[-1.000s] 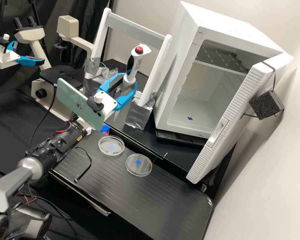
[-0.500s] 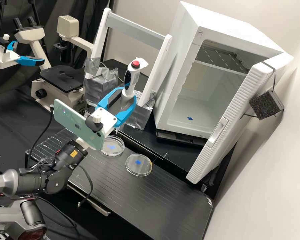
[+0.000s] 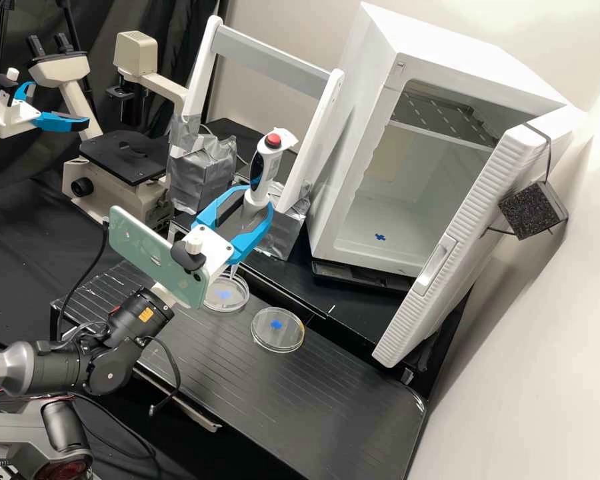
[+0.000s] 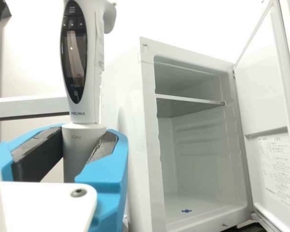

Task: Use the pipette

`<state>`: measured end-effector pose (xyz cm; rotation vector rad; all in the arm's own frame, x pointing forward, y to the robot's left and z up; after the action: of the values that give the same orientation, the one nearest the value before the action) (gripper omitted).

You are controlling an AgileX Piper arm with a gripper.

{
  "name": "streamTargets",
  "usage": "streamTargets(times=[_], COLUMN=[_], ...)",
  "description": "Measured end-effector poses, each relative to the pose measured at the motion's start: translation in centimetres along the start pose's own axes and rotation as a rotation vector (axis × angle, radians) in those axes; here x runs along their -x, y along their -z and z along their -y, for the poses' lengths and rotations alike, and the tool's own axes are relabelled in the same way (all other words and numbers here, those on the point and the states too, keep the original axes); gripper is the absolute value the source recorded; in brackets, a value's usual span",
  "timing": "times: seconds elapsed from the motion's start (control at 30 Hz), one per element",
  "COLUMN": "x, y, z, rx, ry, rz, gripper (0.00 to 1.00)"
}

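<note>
In the high view my gripper (image 3: 252, 212) is shut on the grey collar of a white pipette (image 3: 263, 167) with a red button, held upright. Its clear tip points down at the far rim of the left petri dish (image 3: 228, 304); whether it touches cannot be told. A second petri dish (image 3: 273, 340) lies to the right on the black ridged bench. The wrist view has the gripper (image 4: 84, 150) with its black pads on both sides of the collar, and the pipette (image 4: 87, 58) with its dark display rising above.
A white cabinet (image 3: 363, 220) stands at the right, its door (image 3: 477, 227) swung open. Behind the gripper is a white frame (image 3: 273, 60) with foil-wrapped feet. A microscope (image 3: 123, 160) stands at the back left, near a second arm's blue fingers.
The gripper has come down and slightly toward the near side with the pipette in it, bringing the tip over the left dish. The dishes have not moved.
</note>
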<state>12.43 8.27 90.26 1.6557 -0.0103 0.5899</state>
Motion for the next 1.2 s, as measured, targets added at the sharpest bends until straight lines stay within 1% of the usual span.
streamTargets(times=[0.13, 0.23, 0.33, 0.4, 0.43, 0.47, 0.5, 0.6, 0.63, 0.73, 0.77, 0.8, 0.87, 0.9, 0.93, 0.97, 1.0, 1.03, 1.07, 1.1, 1.2], x=[0.0, 0.0, -0.7, -1.6, -2.4, -2.7, -3.7, -5.8, -6.4, -8.7, -9.7, -11.0, -12.9, -13.6, -14.4, -15.3, -16.3, -17.1, -18.0, -18.6, -20.4], y=[0.1, 0.2, 1.1, 1.8, 2.5, 2.7, 3.4, 5.2, 5.6, 7.2, 7.7, 8.5, 9.0, 9.3, 9.5, 9.9, 10.0, 10.3, 10.3, 10.5, 10.8], z=[0.0, 0.1, 0.1, 0.1, 0.1, 0.2, 0.3, 1.0, 1.2, 2.2, 2.6, 2.9, 3.8, 4.2, 4.5, 4.6, 5.1, 5.2, 5.7, 5.8, 6.5], rx=[0.000, -0.006, -0.011, -0.015, -0.017, -0.022, -0.027, -0.061, -0.061, -0.040, -0.013, 0.026, 0.081, 0.096, 0.102, 0.118, 0.113, 0.121, 0.113, 0.120, 0.124], ry=[-0.002, 0.007, 0.034, 0.065, 0.090, 0.107, 0.137, 0.229, 0.251, 0.322, 0.347, 0.370, 0.405, 0.418, 0.427, 0.432, 0.447, 0.453, 0.469, 0.479, 0.519], rz=[-0.007, -0.017, -0.061, -0.099, -0.128, -0.138, -0.166, -0.214, -0.216, -0.235, -0.232, -0.221, -0.193, -0.179, -0.155, -0.132, -0.097, -0.074, -0.042, -0.020, 0.046], gripper=[0.00, 0.00, 0.00, 0.00, 0.00, 0.00, 0.00, 0.00, 0.00, 0.00, 0.00, 0.00, 0.00, 0.00, 0.00, 0.00, 0.00, 0.00, 0.00, 0.00, 0.00])
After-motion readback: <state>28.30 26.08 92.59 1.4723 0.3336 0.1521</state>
